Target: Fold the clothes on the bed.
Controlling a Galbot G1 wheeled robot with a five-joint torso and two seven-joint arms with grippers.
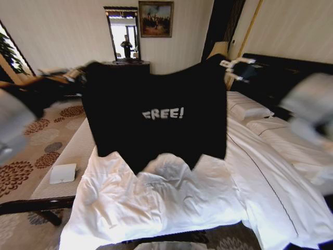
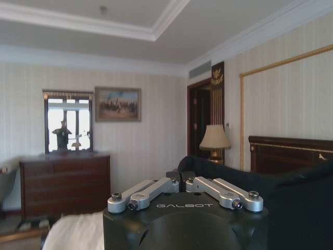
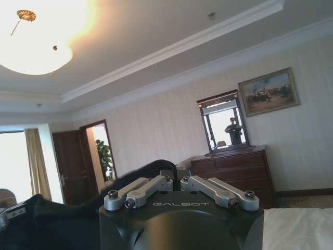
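Black T-shirt (image 1: 156, 112) hangs above the bed (image 1: 250, 182), both claws clamped on its shoulders; uneven lowering risks bunching.

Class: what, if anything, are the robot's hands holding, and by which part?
Both hold the black T-shirt up over the bed: left hand and right hand grip its top corners.

The head camera looks forward and down across the bed (image 1: 171, 203) toward the far wall. Each wrist camera sits close behind its tool, facing that wall; all three share the dresser (image 2: 65, 182), mirror (image 3: 223, 122) and painting (image 1: 155, 19).
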